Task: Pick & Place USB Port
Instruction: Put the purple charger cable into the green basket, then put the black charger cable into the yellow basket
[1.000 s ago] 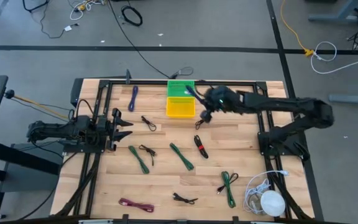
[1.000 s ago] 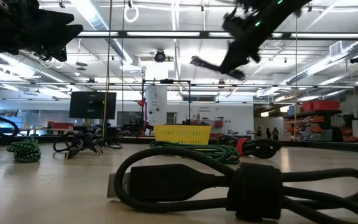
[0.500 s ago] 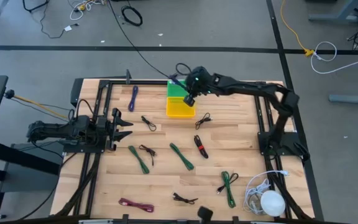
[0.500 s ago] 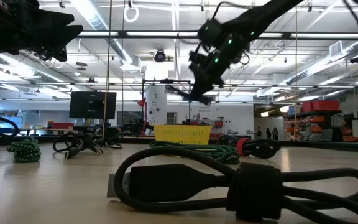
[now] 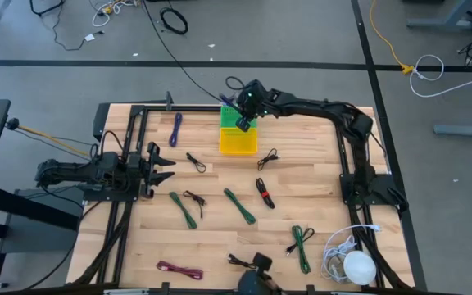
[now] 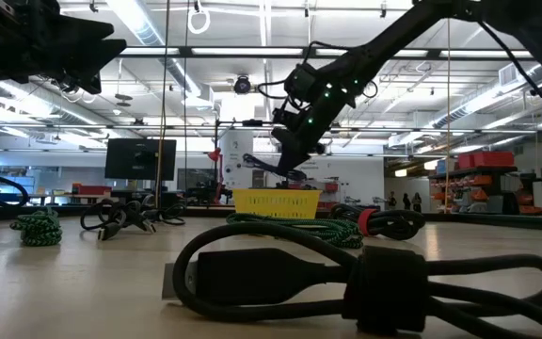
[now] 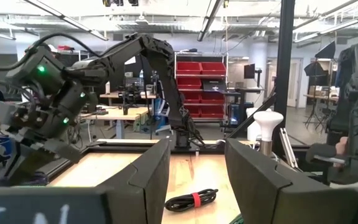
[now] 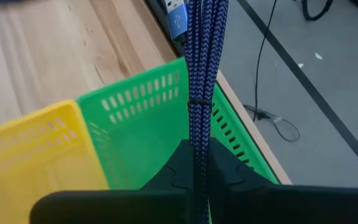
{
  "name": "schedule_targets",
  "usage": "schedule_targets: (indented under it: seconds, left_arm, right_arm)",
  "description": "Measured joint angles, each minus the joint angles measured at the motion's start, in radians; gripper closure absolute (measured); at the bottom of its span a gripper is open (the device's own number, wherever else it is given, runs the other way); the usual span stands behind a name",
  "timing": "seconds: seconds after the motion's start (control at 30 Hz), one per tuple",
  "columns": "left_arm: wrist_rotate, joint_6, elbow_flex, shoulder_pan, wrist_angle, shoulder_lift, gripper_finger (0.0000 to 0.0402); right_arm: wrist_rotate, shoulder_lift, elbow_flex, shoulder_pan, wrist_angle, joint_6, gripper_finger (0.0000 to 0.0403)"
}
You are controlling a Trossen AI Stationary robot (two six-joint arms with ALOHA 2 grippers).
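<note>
A blue braided USB cable (image 8: pixel 201 62), tied in a straight bundle, is in my right gripper (image 8: pixel 199 163), which is shut on it. That gripper (image 5: pixel 244 123) hovers above the green basket (image 5: pixel 233 113) at the table's far edge; the yellow basket (image 5: pixel 238 142) sits against the green one's near side. The low view shows the right gripper (image 6: pixel 290 158) above the yellow basket (image 6: pixel 276 201), with the cable (image 6: pixel 256 162) sticking out sideways. My left gripper (image 5: pixel 164 168) waits open at the table's left side, its fingers apart in its wrist view (image 7: pixel 197 177). My right gripper pinches the blue cable bundle between its two fingers (image 8: pixel 178 167), lying along it. The held stretch (image 8: pixel 199 134) is doubled strands. The bundle is lifted clear and reaches forward over the green basket (image 8: pixel 142 124), its blue USB plug (image 8: pixel 178 18) at the far end.
Several bundled cables lie on the wooden table: purple (image 5: pixel 175 129), black (image 5: pixel 196 161), black (image 5: pixel 267 158), black with a red tie (image 5: pixel 265 193), green (image 5: pixel 239 206), green (image 5: pixel 301 246), pink (image 5: pixel 179 270). A white lamp with cord (image 5: pixel 355 264) sits at the near right corner. A dark shape (image 5: pixel 256 266) shows at the near edge.
My right gripper has carried the blue cable from beside the yellow basket's right side toward the table's left and far edge, ending above the green basket. It has stayed shut on the cable. A dark shape has come in at the near edge.
</note>
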Motion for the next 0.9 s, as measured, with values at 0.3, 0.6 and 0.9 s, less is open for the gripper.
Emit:
schedule_targets:
  seconds: [0.3, 0.6, 0.9]
  left_arm:
    - [-0.001, -0.001, 0.000, 0.000, -0.002, 0.000, 0.0241]
    - [-0.001, -0.001, 0.000, 0.000, -0.002, 0.000, 0.0241]
    - [-0.001, -0.002, 0.000, 0.000, -0.002, 0.000, 0.0241]
  right_arm:
    - [-0.019, 0.014, 0.000, -0.023, 0.018, 0.008, 0.0392]
    - [-0.041, 0.014, 0.000, -0.030, 0.032, 0.008, 0.0360]
    - [-0.026, 0.013, 0.000, -0.030, 0.052, 0.004, 0.0289]
